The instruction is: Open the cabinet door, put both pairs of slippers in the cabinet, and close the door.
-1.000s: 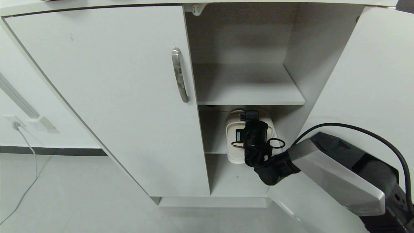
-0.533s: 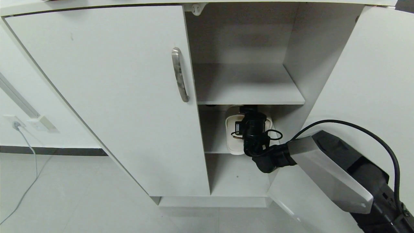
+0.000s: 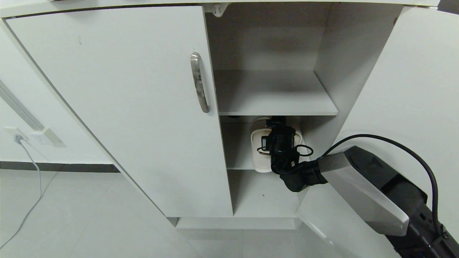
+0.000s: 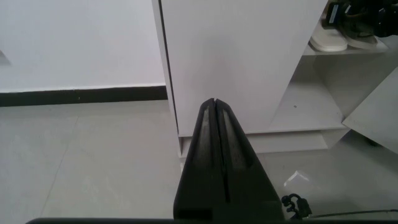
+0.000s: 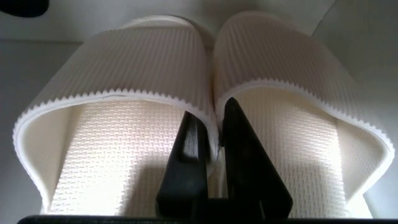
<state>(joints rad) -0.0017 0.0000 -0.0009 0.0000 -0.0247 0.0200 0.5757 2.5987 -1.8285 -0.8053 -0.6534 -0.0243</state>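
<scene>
Right gripper (image 5: 210, 127), clamped on the inner straps of cream ribbed slippers (image 5: 118, 155), holds them on the white cabinet's (image 3: 346, 53) lower shelf (image 3: 237, 159) (door (image 3: 412, 89) open); next, probably release and withdraw.

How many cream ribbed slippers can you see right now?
2: the cream ribbed slippers lie side by side on the white cabinet's lower shelf, inner edges pinched together in the right gripper. Others may be hidden.

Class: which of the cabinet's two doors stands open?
The right door, swung outward towards the robot. The left door, bearing the metal handle, is shut flat.
</scene>
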